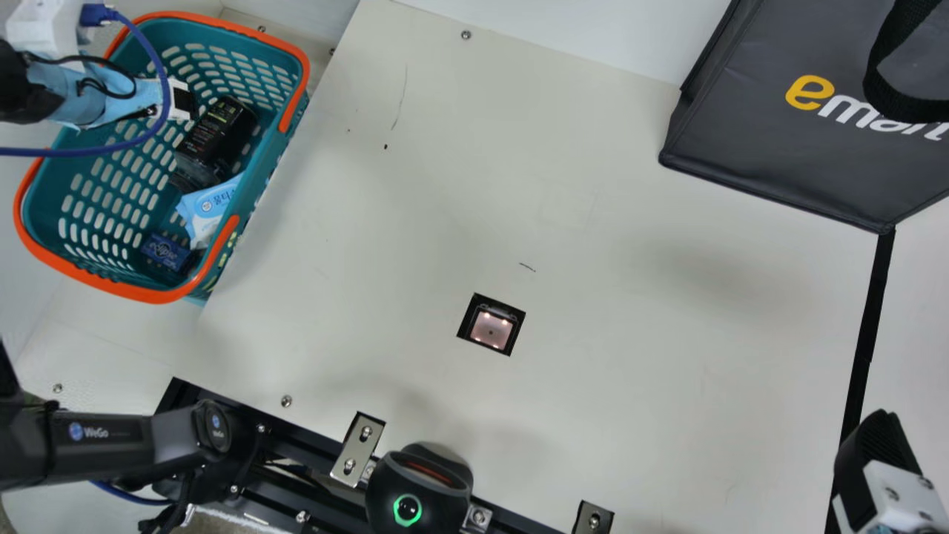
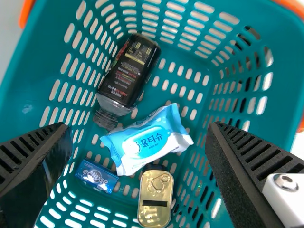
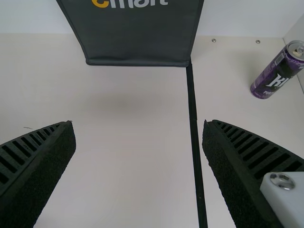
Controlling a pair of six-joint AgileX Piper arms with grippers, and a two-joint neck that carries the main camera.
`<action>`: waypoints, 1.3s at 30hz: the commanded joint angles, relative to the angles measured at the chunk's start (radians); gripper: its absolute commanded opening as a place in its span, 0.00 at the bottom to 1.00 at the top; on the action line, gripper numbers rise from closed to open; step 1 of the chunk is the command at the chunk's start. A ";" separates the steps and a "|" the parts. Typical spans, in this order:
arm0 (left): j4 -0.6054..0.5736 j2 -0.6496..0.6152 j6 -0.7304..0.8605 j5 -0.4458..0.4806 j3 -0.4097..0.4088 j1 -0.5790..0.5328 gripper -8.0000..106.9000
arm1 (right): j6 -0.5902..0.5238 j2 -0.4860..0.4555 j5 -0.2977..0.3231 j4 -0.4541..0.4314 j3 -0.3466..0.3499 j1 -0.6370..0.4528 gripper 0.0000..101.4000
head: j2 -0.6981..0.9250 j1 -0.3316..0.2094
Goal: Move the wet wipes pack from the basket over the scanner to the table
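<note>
The light blue wet wipes pack (image 1: 210, 208) lies in the teal basket (image 1: 159, 295), near its table-side wall. My left gripper (image 1: 185, 104) is over the basket, its fingers partly hidden by the arm. In the left wrist view the wipes pack (image 2: 147, 139) lies beyond the open left gripper (image 2: 138, 142), untouched, with nothing between the fingers. The scanner window (image 1: 491, 328) is set in the table (image 1: 593, 222). My right gripper (image 1: 875, 452) is at the table's right front; in the right wrist view the right gripper (image 3: 138, 142) stands open and empty.
Beside the pack in the basket are a dark bottle (image 2: 128, 73), a blue box (image 2: 96, 175) and a gold can (image 2: 155, 197). A black bag (image 1: 808, 126) stands at the back right, a purple can (image 3: 278, 70) right of the black strip. A black device (image 1: 419, 486) sits at the front edge.
</note>
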 commanded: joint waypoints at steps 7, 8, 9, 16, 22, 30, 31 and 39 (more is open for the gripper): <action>0.015 0.058 0.012 -0.026 0.015 0.007 0.85 | 0.000 0.000 0.000 0.000 0.000 0.000 0.94 | 0.002 -0.029; 0.017 0.063 0.014 -0.028 0.017 0.008 0.85 | 0.000 0.000 0.000 0.000 0.000 0.000 0.94 | 0.002 -0.029; 0.019 0.069 0.016 -0.032 0.020 0.009 0.85 | 0.000 0.000 0.000 0.000 0.000 0.000 0.94 | 0.002 -0.029; 0.025 0.103 0.043 -0.049 0.037 0.011 0.85 | 0.000 0.000 0.000 0.000 0.000 0.000 0.94 | 0.002 -0.029; 0.030 0.132 0.066 -0.062 0.046 0.009 0.85 | 0.000 0.000 0.000 0.000 0.000 0.000 0.94 | 0.002 -0.029; 0.067 0.171 0.075 -0.104 0.045 -0.013 0.85 | 0.000 0.000 0.000 0.000 0.000 0.000 0.94 | 0.002 -0.029; 0.074 0.176 0.074 -0.111 0.044 -0.018 0.85 | 0.000 0.000 0.000 0.000 0.000 0.000 0.94 | 0.002 -0.029; 0.099 0.210 0.116 -0.141 0.029 -0.052 0.85 | 0.000 0.000 0.000 0.000 0.000 0.000 0.94 | 0.002 -0.029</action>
